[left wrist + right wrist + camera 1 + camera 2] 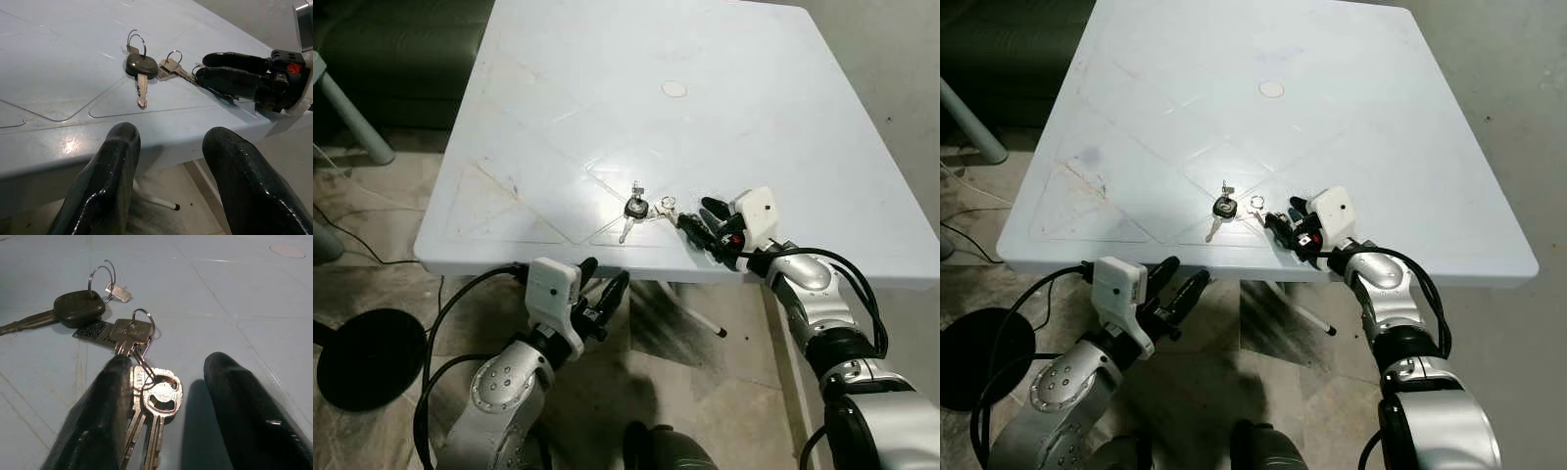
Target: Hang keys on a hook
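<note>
A bunch of keys (644, 207) lies near the front edge of the white table (724, 108): a black-headed key (141, 65) with rings and several silver keys (154, 396). My right gripper (698, 224) rests on the table just right of the bunch, open, with the silver keys lying between its fingers (102, 416). Just in front of the table's front edge, my left gripper (602, 284) is open and holds nothing; its fingertips (115, 147) point up at the keys.
A round cap (674, 89) marks the table's middle. A dark sofa (401, 49) stands at the back left. A black round base (367, 357) and cables lie on the floor at the left. A white table leg (700, 320) slants under the front edge.
</note>
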Motion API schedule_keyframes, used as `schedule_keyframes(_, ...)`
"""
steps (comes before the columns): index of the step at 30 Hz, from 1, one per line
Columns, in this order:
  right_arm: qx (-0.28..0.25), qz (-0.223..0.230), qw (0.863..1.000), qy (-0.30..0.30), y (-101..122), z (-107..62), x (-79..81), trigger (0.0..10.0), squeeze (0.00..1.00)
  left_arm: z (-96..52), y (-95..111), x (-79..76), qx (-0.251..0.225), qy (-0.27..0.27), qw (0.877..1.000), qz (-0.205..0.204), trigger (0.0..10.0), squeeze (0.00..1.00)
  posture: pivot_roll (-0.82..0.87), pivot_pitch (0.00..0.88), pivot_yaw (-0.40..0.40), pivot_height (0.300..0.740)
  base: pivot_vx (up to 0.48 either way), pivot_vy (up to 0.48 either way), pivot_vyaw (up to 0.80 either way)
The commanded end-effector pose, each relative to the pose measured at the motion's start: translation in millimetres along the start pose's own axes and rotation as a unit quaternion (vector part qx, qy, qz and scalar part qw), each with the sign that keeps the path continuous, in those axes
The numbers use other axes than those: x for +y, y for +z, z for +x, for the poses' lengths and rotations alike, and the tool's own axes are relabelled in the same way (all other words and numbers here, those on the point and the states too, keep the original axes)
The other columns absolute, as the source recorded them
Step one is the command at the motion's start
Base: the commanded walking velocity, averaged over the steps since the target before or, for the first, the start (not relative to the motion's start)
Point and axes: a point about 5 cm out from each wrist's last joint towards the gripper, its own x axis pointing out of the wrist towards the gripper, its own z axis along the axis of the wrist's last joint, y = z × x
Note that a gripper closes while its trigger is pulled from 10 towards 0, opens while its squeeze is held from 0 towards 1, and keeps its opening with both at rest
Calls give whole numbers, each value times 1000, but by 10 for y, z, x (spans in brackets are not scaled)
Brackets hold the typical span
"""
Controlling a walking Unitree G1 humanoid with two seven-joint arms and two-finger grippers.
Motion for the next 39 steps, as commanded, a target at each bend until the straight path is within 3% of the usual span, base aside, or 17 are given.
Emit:
schedule_keyframes(1,-6,-5,1000,-1,16,-33,-40,0,0,-15,25,-26,-2,-2,1000,0,10000,0,-44,274,-110,724,0,0,0)
schedule_keyframes(10,-7,-6,1000,-1,29,-49,-69,0,0,-14,25,-30,-2,0,1000,-2,10000,0,-46,273,-114,724,0,0,0)
schedule_keyframes(11,-7,-7,1000,0,30,-53,-74,667,0,-12,23,-32,-2,0,1000,-3,10000,0,-45,274,-115,724,0,0,0)
schedule_keyframes(12,-6,-7,1000,-1,29,-55,-76,667,0,-12,21,-32,-2,0,1000,-4,10000,0,-45,274,-115,724,0,0,0)
schedule_keyframes(14,-6,-6,1000,-1,29,-57,-80,4784,0,-13,18,-30,-3,1,1000,-4,10000,0,-45,273,-115,724,0,0,0)
schedule_keyframes(16,-7,-6,1000,-1,31,-57,-82,4784,0,-14,18,-30,-3,2,1000,-4,10000,0,-45,273,-115,724,0,0,0)
schedule_keyframes(17,-7,-6,1000,-2,34,-57,-85,4078,0,-14,19,-30,-3,2,1000,-4,10000,0,-45,273,-115,724,0,0,0)
schedule_keyframes(19,-8,-5,1000,-3,40,-55,-91,4118,0,-15,20,-29,-3,2,1000,-4,10000,0,-42,270,-115,724,0,0,0)
schedule_keyframes(20,-10,-5,1000,-4,48,-52,-95,2157,0,-15,23,-28,-3,2,1000,-4,10000,0,-42,270,-115,724,0,0,0)
schedule_keyframes(24,-11,-4,1000,-5,57,-49,-103,1843,0,-17,23,-28,-4,2,1000,-4,10000,0,-41,268,-116,724,0,0,0)
schedule_keyframes(26,-12,-4,1000,-5,62,-47,-108,0,0,-10,26,-32,-4,2,1000,-4,10000,0,-39,266,-118,724,0,0,0)
schedule_keyframes(38,-15,1,1000,-4,80,-35,-112,0,0,9,36,-29,-8,3,1000,-6,10000,0,-38,254,-121,724,0,0,0)
schedule_keyframes(39,-23,20,999,-10,94,-25,-122,0,0,21,43,-17,-10,5,1000,-5,10000,0,-37,248,-121,724,0,0,0)
